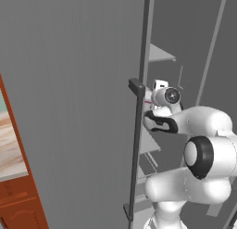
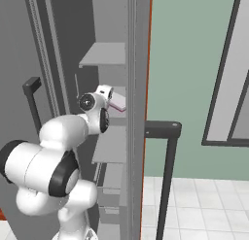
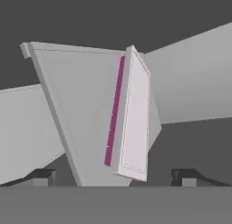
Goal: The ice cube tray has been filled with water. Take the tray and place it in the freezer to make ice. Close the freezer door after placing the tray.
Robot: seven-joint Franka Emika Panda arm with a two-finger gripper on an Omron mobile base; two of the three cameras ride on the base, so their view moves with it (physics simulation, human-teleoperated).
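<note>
I see the ice cube tray (image 3: 134,119) lying on a shelf (image 3: 86,109) inside the freezer (image 2: 104,54), my claw (image 3: 115,175) spread and released, so only shutting the freezer door (image 1: 69,107) remains.

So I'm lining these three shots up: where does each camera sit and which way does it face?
Left base view: behind the arm's left, facing the freezer door and its handle; white arm at lower right.
Right base view: behind the arm's right, facing the freezer shelves; arm at lower left.
Hand view: on the hand, looking along the gripper at the ice cube tray.
Both base views share the gripper and freezer.
</note>
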